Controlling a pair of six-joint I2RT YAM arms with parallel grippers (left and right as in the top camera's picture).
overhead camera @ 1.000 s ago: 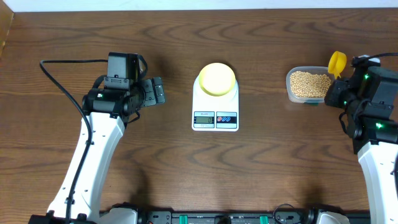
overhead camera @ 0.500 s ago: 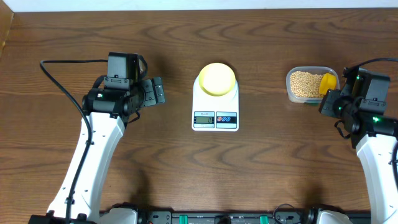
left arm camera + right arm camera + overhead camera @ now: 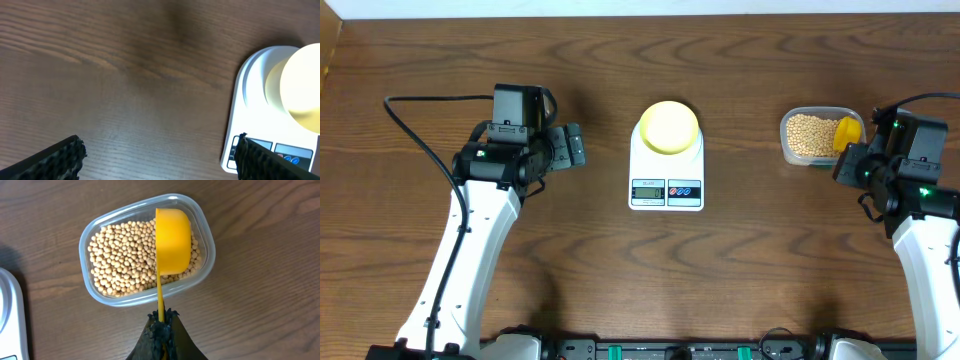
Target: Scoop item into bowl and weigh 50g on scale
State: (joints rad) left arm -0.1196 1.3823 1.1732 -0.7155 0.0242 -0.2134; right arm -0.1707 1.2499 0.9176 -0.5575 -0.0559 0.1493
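being loose, hard and apt to roll, the beans (image 3: 125,255) in the tub (image 3: 135,303) at three o'clock of the scale (image 3: 666,175) are judged best lifted in the scoop (image 3: 172,240), its handle clenched by the right claw (image 3: 161,322), the left claw (image 3: 572,150) released.

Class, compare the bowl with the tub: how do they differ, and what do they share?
The bowl is round and pale yellow; the tub is clear and rectangular. The bowl sits on the scale, the tub on the table. The bowl looks empty; the tub holds beans. Both are open-topped.
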